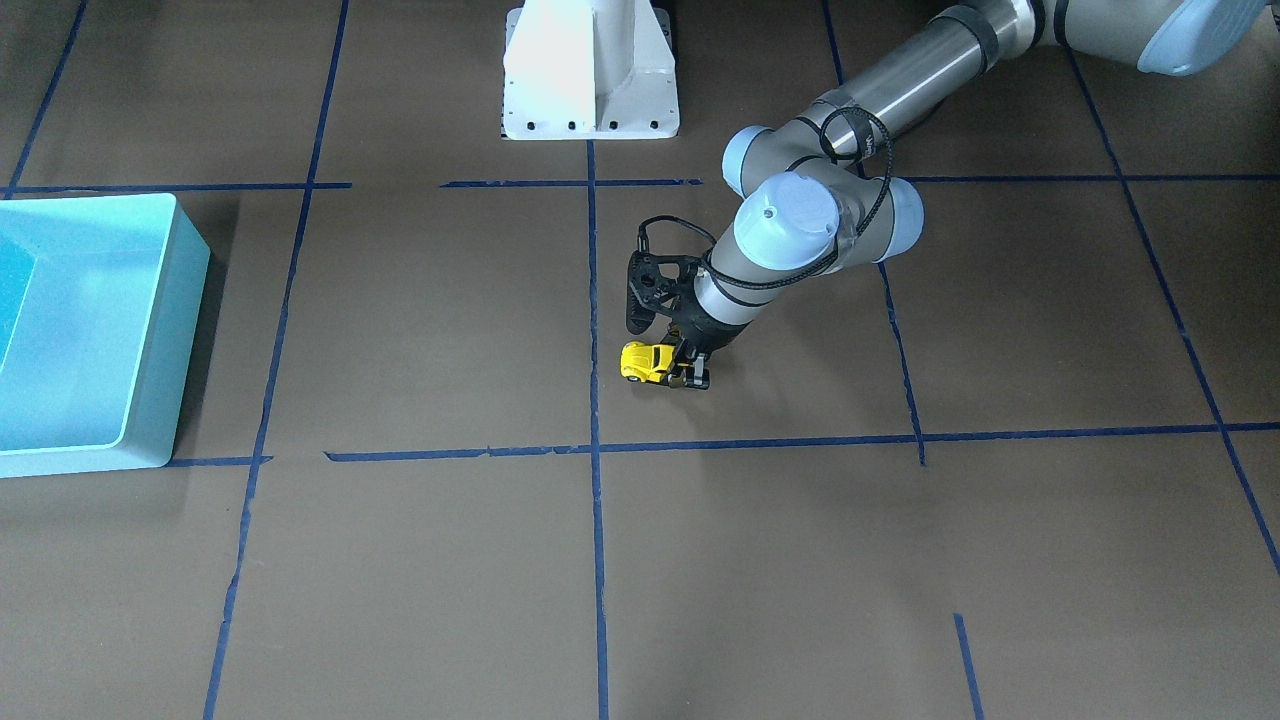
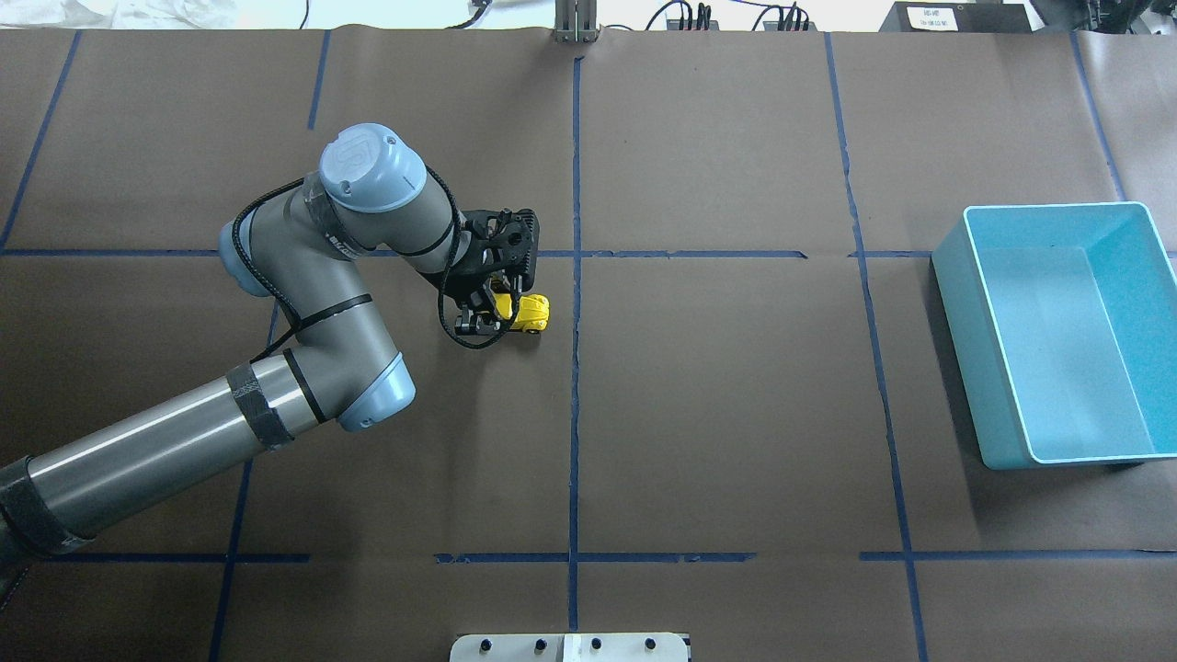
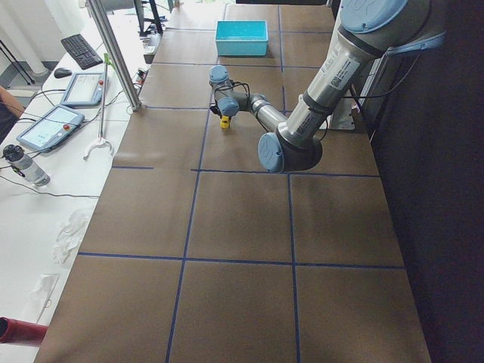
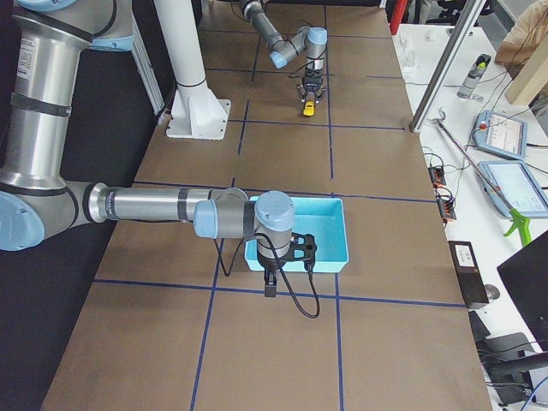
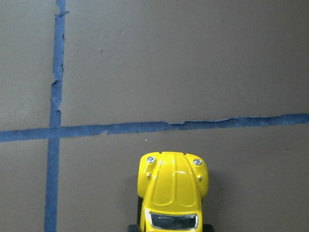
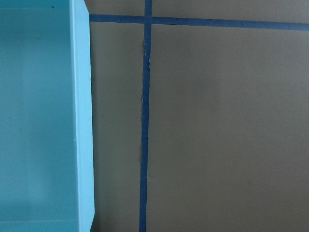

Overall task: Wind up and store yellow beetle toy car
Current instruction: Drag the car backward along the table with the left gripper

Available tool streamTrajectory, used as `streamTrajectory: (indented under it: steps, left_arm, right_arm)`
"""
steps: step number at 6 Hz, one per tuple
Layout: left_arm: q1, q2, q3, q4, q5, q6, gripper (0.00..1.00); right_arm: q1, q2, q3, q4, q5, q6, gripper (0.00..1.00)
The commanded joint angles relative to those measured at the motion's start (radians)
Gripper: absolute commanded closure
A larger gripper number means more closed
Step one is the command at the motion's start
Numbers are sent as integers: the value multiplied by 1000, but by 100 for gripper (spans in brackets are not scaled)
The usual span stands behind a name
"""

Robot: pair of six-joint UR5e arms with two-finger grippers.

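Brown-papered table (image 2: pixel 736 414), centre: left tool (image 2: pixel 492 317) clamped on yellow beetle toy car (image 2: pixel 531 312) rear, nose toward right-edge bin (image 2: pixel 961 294); right tool (image 4: pixel 269 287) open and empty.

Hardly any print was legible.
A faint "UR" mark sat on the blue joint cap (image 2: pixel 354 158) of the left arm (image 2: pixel 303 276). Dark lettering (image 3: pixel 330 69) along that arm's tube and a white label (image 2: pixel 929 16) at the far edge were too small to read.
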Motion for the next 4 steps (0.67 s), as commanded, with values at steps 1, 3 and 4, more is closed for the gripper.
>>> streamTrajectory:
  steps: [1,3,4]
  left_arm:
    - [-6,23,-3,-33,-3,1,96]
    - [-30,78,-6,-106,-60,-1,95]
    - [-42,126,-37,-123,-84,1,95]
  right_arm:
    - [0,0,0,0,0,0,0]
    - [0,0,0,0,0,0,0]
    - [0,0,0,2,0,0,0]
